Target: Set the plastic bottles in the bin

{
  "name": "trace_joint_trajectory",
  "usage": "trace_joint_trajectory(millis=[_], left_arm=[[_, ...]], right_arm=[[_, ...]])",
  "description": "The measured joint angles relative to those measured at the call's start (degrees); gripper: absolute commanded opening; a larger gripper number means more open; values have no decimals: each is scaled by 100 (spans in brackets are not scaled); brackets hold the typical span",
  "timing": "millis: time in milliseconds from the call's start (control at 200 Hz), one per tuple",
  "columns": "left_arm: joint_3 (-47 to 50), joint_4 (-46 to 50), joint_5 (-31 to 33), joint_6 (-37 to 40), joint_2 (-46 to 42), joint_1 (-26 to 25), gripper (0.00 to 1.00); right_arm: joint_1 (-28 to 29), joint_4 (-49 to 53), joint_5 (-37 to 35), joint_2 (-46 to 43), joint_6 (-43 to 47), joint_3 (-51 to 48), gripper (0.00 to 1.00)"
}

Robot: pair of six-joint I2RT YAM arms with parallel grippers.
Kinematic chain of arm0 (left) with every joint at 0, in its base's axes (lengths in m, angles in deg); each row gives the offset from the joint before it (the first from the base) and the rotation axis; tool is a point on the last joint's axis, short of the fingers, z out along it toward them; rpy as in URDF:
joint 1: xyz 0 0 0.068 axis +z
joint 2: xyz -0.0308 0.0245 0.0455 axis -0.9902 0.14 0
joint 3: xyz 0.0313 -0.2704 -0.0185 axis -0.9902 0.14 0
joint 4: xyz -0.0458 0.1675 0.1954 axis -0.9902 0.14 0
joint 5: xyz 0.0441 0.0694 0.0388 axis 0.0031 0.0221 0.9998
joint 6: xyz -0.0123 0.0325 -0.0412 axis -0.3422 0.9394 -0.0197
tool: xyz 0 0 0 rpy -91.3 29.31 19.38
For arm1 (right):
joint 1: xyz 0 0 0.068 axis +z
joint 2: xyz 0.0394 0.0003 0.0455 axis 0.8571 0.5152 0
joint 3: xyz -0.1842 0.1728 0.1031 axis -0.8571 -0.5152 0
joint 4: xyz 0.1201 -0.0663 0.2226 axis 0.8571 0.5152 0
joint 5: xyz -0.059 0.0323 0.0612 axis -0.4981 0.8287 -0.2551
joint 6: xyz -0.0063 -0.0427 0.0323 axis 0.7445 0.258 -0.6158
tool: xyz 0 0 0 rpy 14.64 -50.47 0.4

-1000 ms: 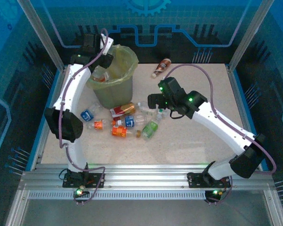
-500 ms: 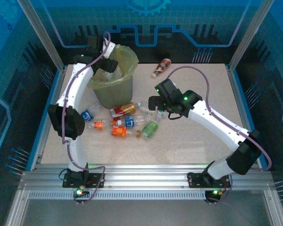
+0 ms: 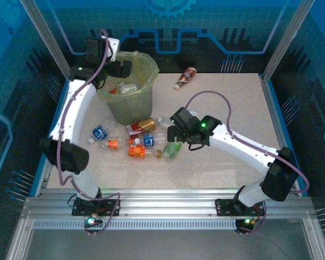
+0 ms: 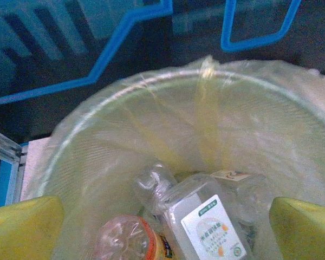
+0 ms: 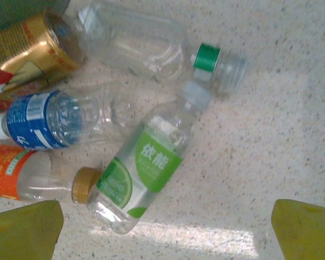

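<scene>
Now the left tool (image 4: 165, 227) hangs wide open and empty above the bin (image 4: 206, 108) at the far left. Bottles (image 4: 208, 230) lie inside, so the spread jaws suit a drop there. The right tool (image 5: 165, 230) is open too and holds nothing. It is low over the green bottle (image 5: 146, 168) in the pile (image 3: 138, 142) on the counter (image 3: 222, 168) beside the bin, probably lined up to grasp it. One more bottle (image 3: 185, 77) lies far, well apart.

The left pincer (image 3: 123, 69) hangs over the round, yellow-green-lined bin (image 3: 129, 103); small clear plastic bottles (image 3: 146, 140) litter the beige table (image 3: 216, 173).
</scene>
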Motion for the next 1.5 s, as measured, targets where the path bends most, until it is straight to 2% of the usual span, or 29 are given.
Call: trace_joint_trajectory(millis=[285, 410, 535, 955, 1501], left_arm=[[2096, -925, -107, -1285, -2098, 0, 99], [3099, -1357, -310, -1818, -2719, 0, 99], [3668, -1648, -468, -2232, -3088, 0, 99], [3941, -2179, -960, -2802, -3250, 0, 99], [3943, -2317, -1189, -2846, -3036, 0, 99]], right_arm=[[271, -155, 20, -4, -654, -468, 100], [332, -289, 17, 127, -839, -472, 100], [334, -483, 20, 387, -935, -472, 100], [334, -686, 186, 1307, -979, -330, 100], [210, -861, 448, 1792, -953, -133, 100]])
